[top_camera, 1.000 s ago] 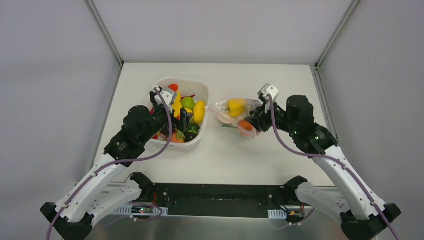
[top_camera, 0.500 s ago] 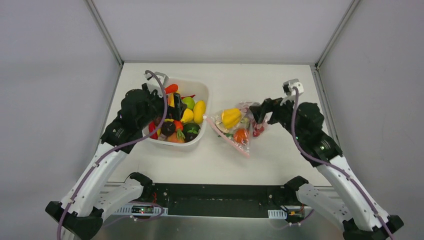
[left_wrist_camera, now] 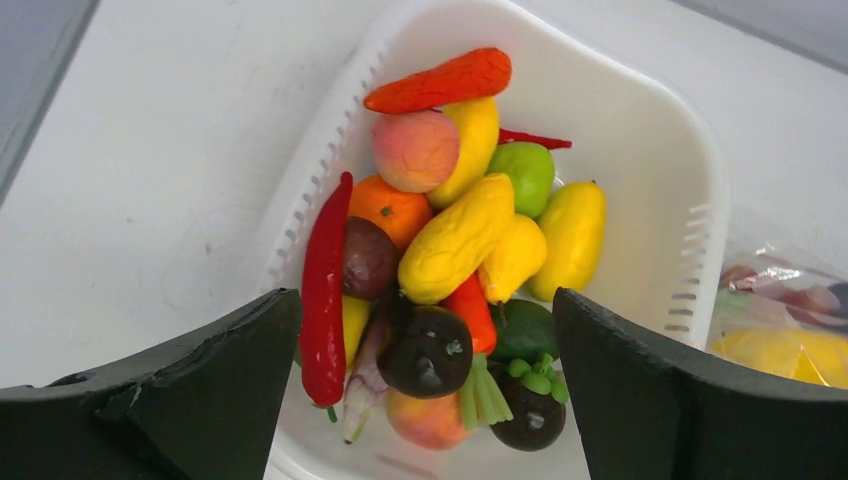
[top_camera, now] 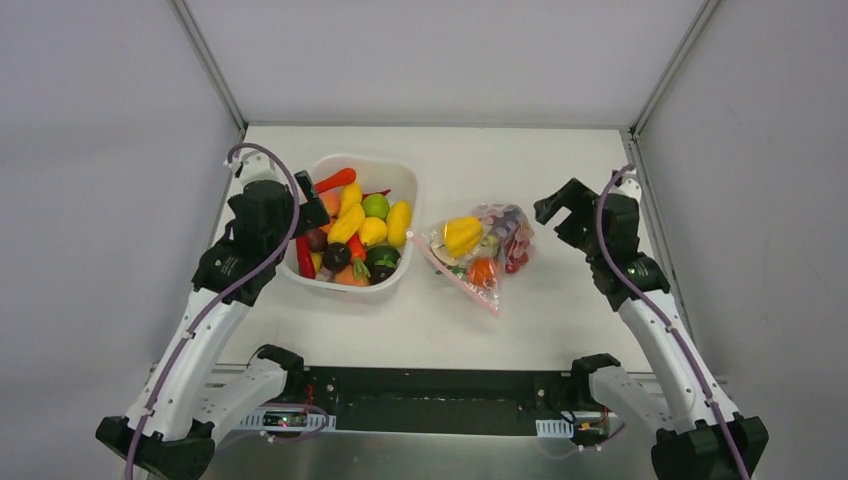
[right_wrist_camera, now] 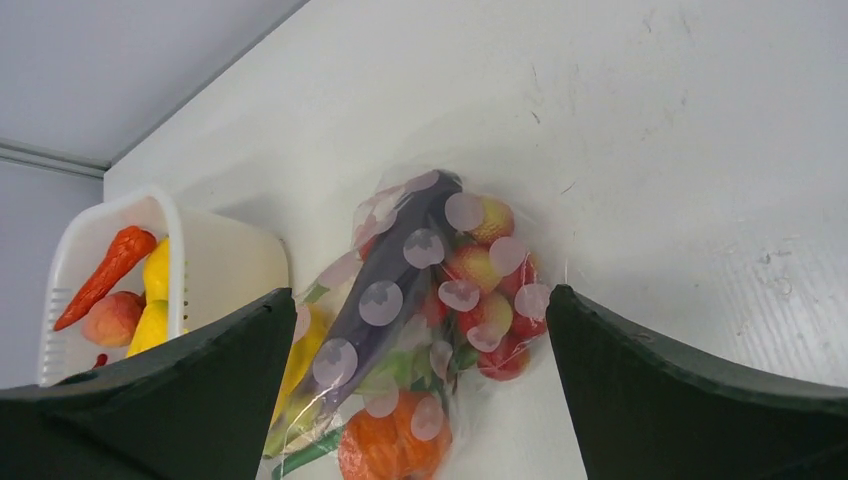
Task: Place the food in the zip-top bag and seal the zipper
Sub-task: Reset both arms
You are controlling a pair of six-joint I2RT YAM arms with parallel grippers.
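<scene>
Top cam: L gripper hangs over left rim of the white tub, jaws fully apart, nothing in them. R gripper is up off the table, right of the zip-top bag, jaws wide too, empty, clear of the bag. Bag lies flat betw tub and R arm, w/ a yellow pepper, smth orange and red bits inside. The zipper is the pink strip on its near-left edge, can't tell if sealed. Rest of the food is piled in the tub. L wrist cam: fingers spread wide, tub framed betw them: carrot, long red chili, peach, yellow pcs, a green one, two dark round ones; bag corner at right edge. R wrist cam: fingers wide apart, bag below betw them, purple eggplant inside, red/peach bits beside it, orange pc at bottom; tub at left.
</scene>
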